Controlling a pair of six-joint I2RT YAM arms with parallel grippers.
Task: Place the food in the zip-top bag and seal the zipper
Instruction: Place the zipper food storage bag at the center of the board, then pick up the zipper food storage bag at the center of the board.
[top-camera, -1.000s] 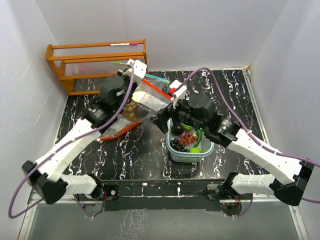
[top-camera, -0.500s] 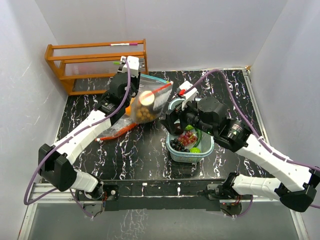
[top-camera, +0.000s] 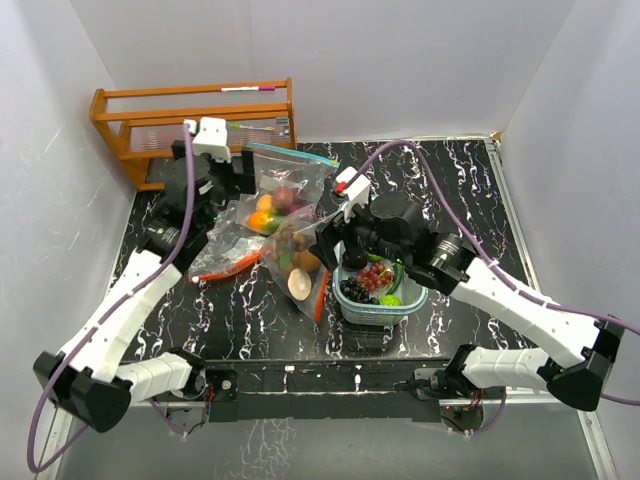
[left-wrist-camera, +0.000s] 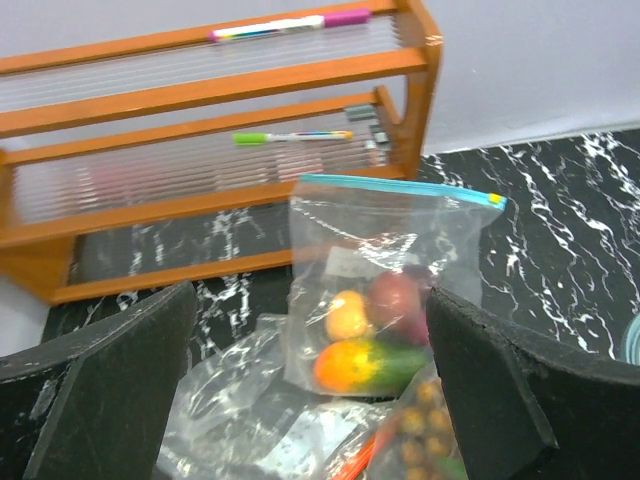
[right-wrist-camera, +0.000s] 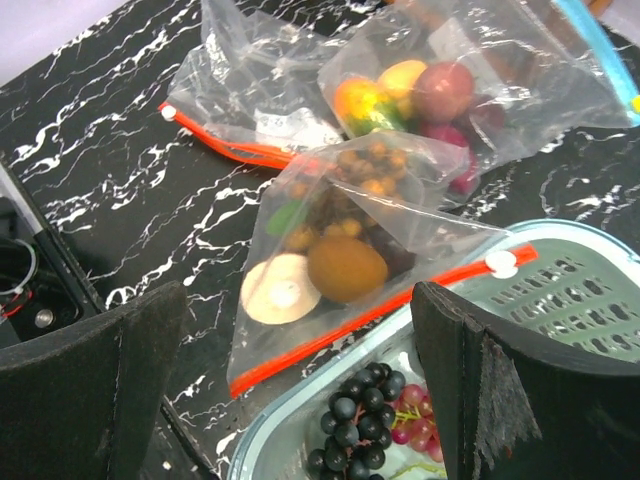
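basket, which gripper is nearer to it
Right. The right gripper hovers open beside the basket's rim, over the red-zip bag. The left gripper is up by the rack, to the left of the blue-zip bag.

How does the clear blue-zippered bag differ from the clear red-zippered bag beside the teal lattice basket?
The blue-zippered bag lies by the rack; the red-zippered bag lies beside the teal basket. The blue-zippered bag holds orange, yellow and dark red fruit; the red-zippered bag holds brown nuts and a pale round slice. Both are clear plastic with food inside.
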